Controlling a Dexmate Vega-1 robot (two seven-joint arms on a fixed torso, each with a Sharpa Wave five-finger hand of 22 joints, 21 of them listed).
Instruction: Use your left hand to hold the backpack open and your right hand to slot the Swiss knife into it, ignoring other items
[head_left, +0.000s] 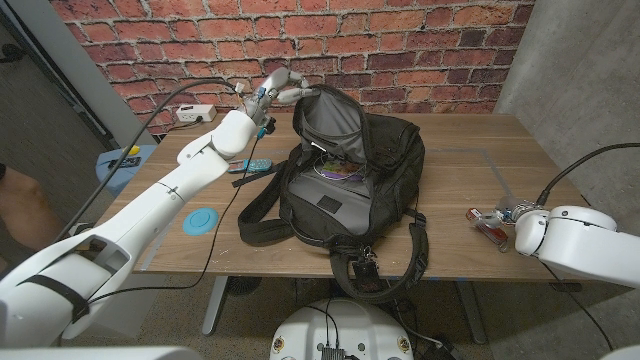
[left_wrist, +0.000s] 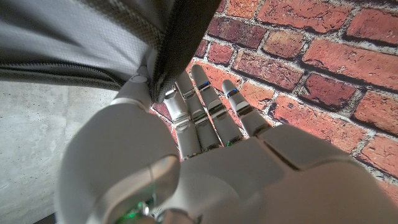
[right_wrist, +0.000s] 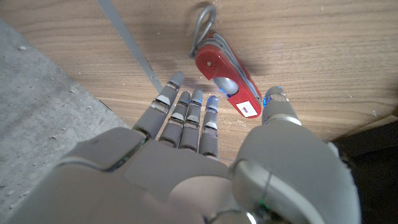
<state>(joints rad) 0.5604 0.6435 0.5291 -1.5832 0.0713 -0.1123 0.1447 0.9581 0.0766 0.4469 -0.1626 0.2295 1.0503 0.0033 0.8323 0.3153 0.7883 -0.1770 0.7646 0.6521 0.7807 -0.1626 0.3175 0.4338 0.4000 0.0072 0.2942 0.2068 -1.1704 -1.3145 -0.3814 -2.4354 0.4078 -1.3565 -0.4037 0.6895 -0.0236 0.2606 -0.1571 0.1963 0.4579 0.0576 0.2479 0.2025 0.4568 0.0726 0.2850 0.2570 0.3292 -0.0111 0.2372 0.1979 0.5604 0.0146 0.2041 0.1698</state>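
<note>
A wooden counter (head_left: 470, 170) stands before a brick wall (head_left: 400, 50). The black backpack (head_left: 350, 170) sits mid-counter, its flap pinched up by the left hand (head_left: 275, 88). Right of the backpack, the red knife (right_wrist: 227, 78) lies on the counter; the right hand (right_wrist: 205, 155) hovers over it, fingers (right_wrist: 186, 115) spread, grasping nothing.

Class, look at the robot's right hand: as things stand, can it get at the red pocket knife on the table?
Probably yes. The right hand is open right beside the pocket knife, which lies bare on the table between fingers and thumb. Nothing sits between them.
</note>
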